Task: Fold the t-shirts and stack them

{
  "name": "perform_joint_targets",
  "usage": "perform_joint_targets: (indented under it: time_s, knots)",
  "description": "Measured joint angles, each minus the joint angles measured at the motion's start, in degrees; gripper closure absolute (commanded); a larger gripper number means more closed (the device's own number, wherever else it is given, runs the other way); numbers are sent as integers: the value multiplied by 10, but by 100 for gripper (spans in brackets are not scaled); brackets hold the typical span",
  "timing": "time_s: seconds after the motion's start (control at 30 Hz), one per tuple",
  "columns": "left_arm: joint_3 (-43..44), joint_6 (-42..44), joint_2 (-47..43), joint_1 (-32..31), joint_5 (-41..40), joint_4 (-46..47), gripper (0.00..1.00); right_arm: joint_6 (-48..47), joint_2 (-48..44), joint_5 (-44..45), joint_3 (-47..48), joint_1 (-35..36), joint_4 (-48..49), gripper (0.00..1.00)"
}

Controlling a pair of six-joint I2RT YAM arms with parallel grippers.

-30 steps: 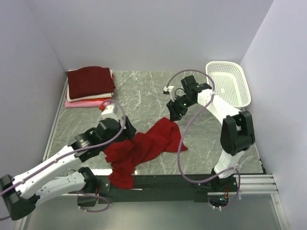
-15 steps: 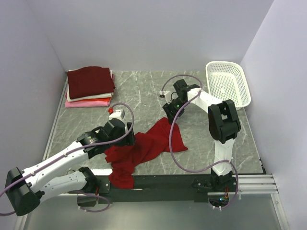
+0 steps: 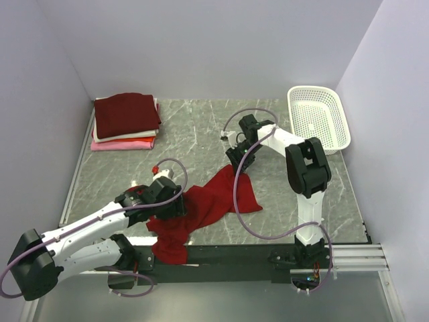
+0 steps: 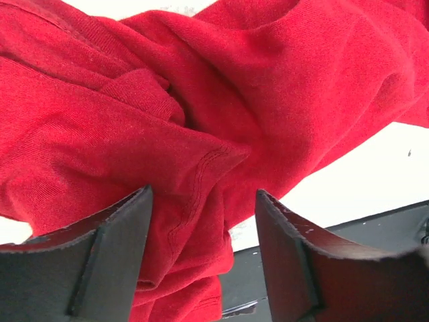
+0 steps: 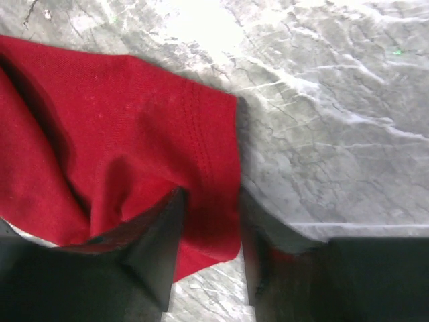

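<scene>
Desk: So, what can't you make out?

Me: From the top camera I can't see either set of fingertips, because the wrists cover them. The left wrist view washes the table out to white, and the bottom of the right wrist view is only dark blur. Of the folded stack (image 3: 125, 119) in the far-left corner I get just the maroon top shirt in full. The white and pink ones show as thin edges.

Desk: What else is around?

Me: The white basket (image 3: 320, 117) sits at the far right of the table (image 3: 194, 134), well apart from everything else. The right arm's purple cable (image 3: 234, 200) loops across the red t-shirt (image 3: 211, 201) in the top view and hides a thin strip of it.

Desk: And the shirt itself?

Me: It lies crumpled near the front middle of the table, with one end hanging over the near edge onto the dark rail (image 3: 228, 253). The left gripper (image 4: 201, 201) is down on its left part, jaws wide apart. A stitched fold pokes up between the fingers (image 4: 110, 258), and nothing is pinched. The right gripper (image 5: 211, 201) is at the shirt's far tip. Its fingers (image 5: 153, 248) are parted more narrowly and straddle the hemmed edge, with cloth between them. I can't tell whether the pads touch the cloth, and I see no grip.
</scene>
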Motion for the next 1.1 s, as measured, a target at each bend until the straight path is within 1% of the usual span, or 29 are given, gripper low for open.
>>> perform_joint_targets:
  time_s: [0.03, 0.07, 0.13, 0.17, 0.2, 0.23, 0.3, 0.33, 0.4, 0.47, 0.57, 0.6, 0.7, 0.73, 0.77, 0.8, 0.9, 0.93, 1.0, 1.03, 1.1]
  knots:
    - [-2, -2, 1, 0, 2, 3, 35, 2, 1, 0, 0, 1, 0, 65]
    - [-3, -4, 4, 0, 2, 6, 42, 3, 2, 0, 0, 2, -1, 78]
    - [-7, -9, 10, 0, 3, 11, 52, 4, 2, 0, 0, 3, -2, 89]
    - [-9, -10, 11, 0, 3, 16, 65, 7, 2, 0, 0, 3, -2, 99]
    - [-12, -14, 11, 0, 3, 18, 71, 7, 1, 0, 2, 2, -2, 100]
    - [-14, -15, 10, 0, 1, 21, 82, 9, 0, 1, 3, 0, -3, 100]
    - [-15, -12, 10, 1, -2, 24, 90, 11, -9, 5, 10, -4, -5, 100]
    - [-15, -6, 9, 3, -4, 29, 96, 11, -17, 9, 16, -9, -5, 100]
    - [-10, 7, 5, 6, -9, 34, 99, 11, -38, 17, 37, -21, -10, 100]
    - [6, 26, 2, 9, -14, 35, 100, 11, -64, 22, 77, -42, -10, 100]
    - [62, 60, -5, 15, -27, 36, 99, 16, -100, 28, 148, -81, 1, 100]
    - [84, 73, -9, 18, -30, 39, 98, 16, -111, 32, 162, -91, 8, 100]
    - [124, 104, -29, 33, -31, 62, 69, 20, -145, 54, 190, -119, 31, 59]
    - [129, 110, -35, 39, -30, 70, 50, 21, -151, 65, 192, -124, 40, 50]
    - [131, 116, -41, 48, -27, 80, 46, 20, -154, 78, 191, -126, 50, 48]
    - [130, 118, -46, 56, -23, 87, 44, 19, -154, 87, 188, -126, 57, 47]
    - [110, 118, -52, 76, 0, 113, 41, 18, -158, 101, 131, -125, 93, 46]
    - [97, 118, -52, 81, 9, 120, 39, 15, -161, 98, 105, -125, 96, 46]
    - [67, 115, -52, 87, 25, 131, 34, -2, -171, 79, 52, -125, 93, 45]
    - [50, 112, -52, 90, 33, 137, 28, -17, -178, 60, 29, -125, 83, 46]
    - [17, 104, -53, 97, 52, 157, 24, -50, -199, 23, -12, -125, 67, 46]
